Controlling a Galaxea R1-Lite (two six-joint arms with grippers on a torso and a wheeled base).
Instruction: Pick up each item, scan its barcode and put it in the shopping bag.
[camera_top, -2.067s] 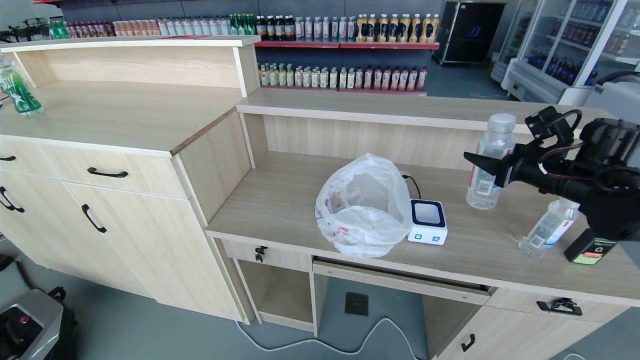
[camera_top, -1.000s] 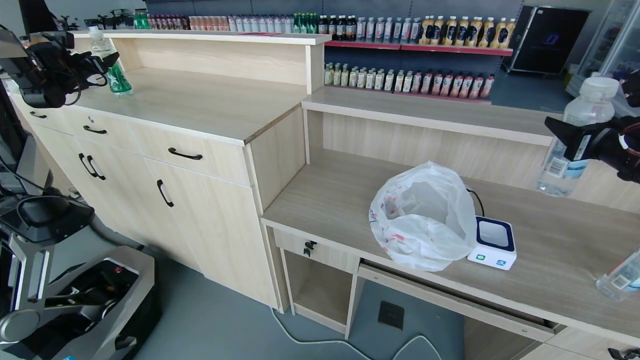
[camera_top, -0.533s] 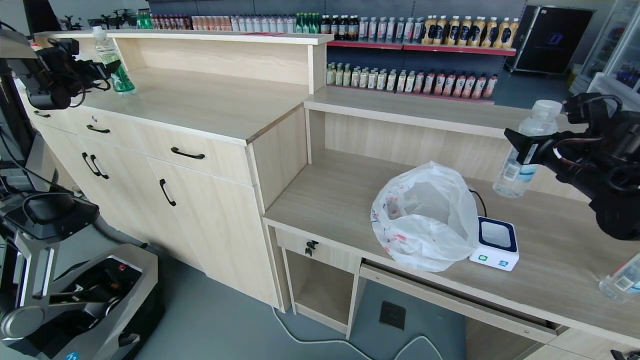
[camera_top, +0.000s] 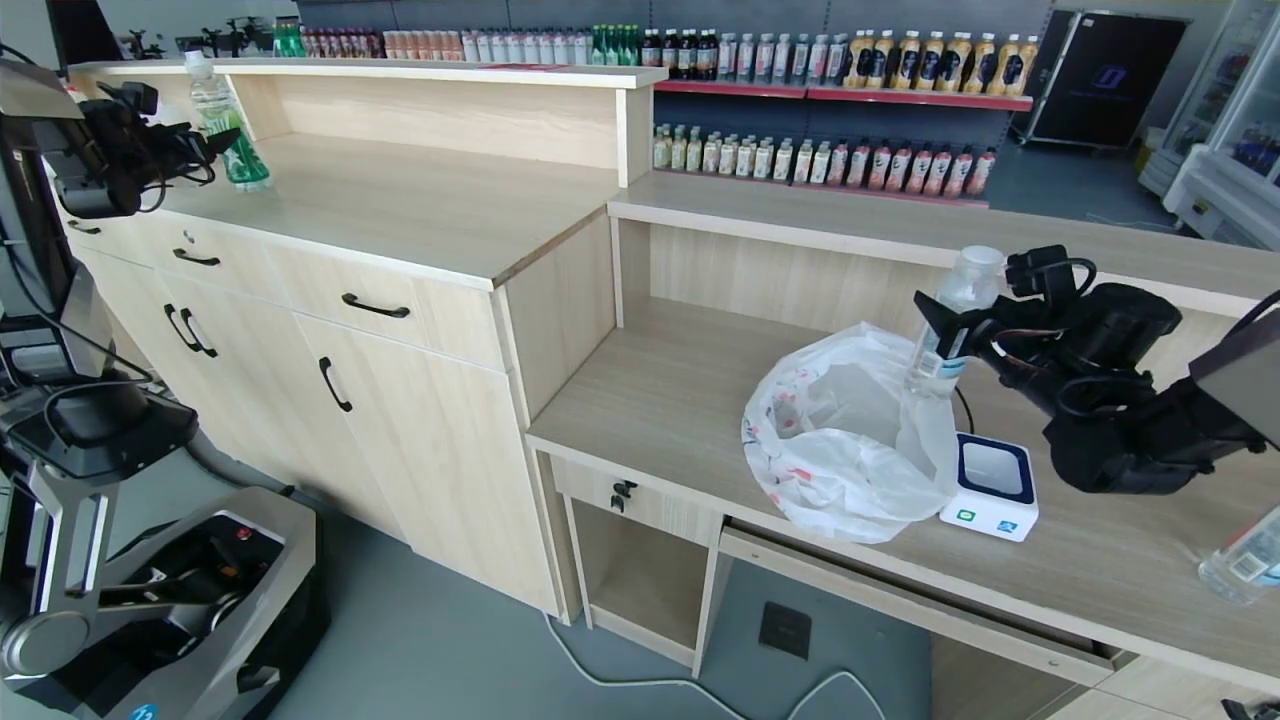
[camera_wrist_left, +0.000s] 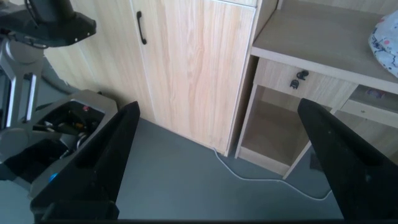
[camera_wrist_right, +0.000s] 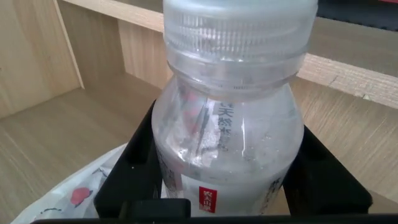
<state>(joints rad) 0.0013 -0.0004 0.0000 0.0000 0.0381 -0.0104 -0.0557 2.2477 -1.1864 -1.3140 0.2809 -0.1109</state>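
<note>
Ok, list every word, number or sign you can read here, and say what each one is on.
Little here reads clearly enough to quote.
Water bottle in the right pincer: "天然水"; other label print warped and partly hidden.
Scanner: two small coloured marks on its front, too small.
Shopping bag: red pattern, no legible words.
Shelf bottles: labels too small.

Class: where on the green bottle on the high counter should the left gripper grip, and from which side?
Probably around the straight middle of the green bottle, below the narrowing neck, coming in level from the open front of the counter. It stands upright, and the back panel closes off the far side.
</note>
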